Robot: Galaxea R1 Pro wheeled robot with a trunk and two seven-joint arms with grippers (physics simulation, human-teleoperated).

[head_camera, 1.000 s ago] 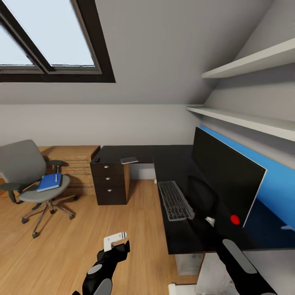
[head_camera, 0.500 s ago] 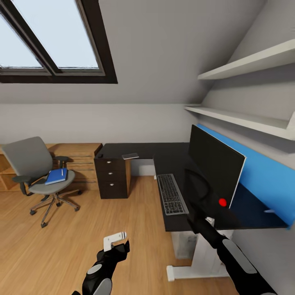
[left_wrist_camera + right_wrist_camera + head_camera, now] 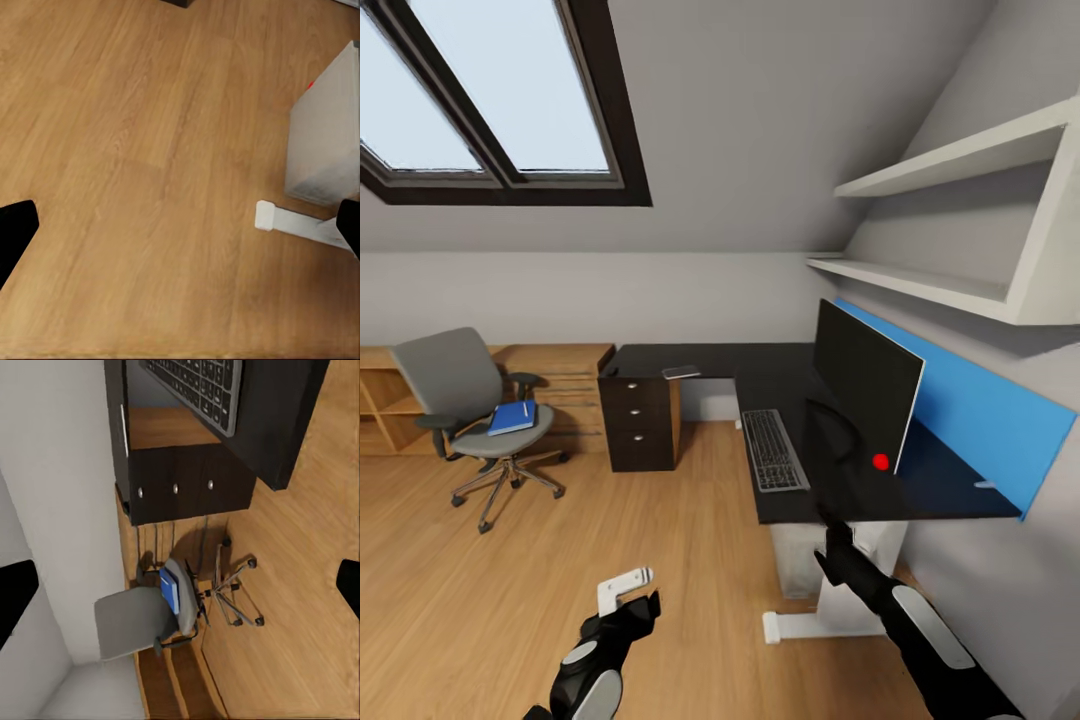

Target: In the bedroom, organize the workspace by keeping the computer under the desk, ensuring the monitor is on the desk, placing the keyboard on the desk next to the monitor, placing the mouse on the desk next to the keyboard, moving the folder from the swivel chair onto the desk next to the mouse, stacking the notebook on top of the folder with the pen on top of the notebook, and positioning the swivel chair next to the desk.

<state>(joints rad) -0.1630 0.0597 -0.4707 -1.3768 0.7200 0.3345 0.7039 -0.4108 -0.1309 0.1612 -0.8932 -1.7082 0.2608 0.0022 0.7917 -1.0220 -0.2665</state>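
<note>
The swivel chair (image 3: 472, 398) stands at the left, apart from the desk (image 3: 712, 361). On its seat lies the blue folder (image 3: 512, 417) with the white pen (image 3: 525, 409) on top. The monitor (image 3: 862, 385) and the keyboard (image 3: 773, 463) sit on the desk's right wing, and the notebook (image 3: 681, 373) lies above the drawer unit (image 3: 639, 424). Beneath the desk stands the computer (image 3: 798, 556) (image 3: 327, 139). The mouse is hidden. My left gripper (image 3: 635, 606) (image 3: 180, 232) hangs open over the floor. At the desk's near edge, my right gripper (image 3: 831, 542) (image 3: 180, 585) is open and empty.
A light wooden dresser (image 3: 565, 372) and low shelving (image 3: 382, 405) line the back wall behind the chair. Two white wall shelves (image 3: 920, 285) hang above a blue panel (image 3: 970, 400) behind the monitor. The desk's white foot (image 3: 289, 219) lies on the wood floor (image 3: 560, 540).
The whole view has backed away from the desk, so the camera moved. My right gripper, earlier over the desk's near end, is now at its near edge. Things on desk and chair kept their places.
</note>
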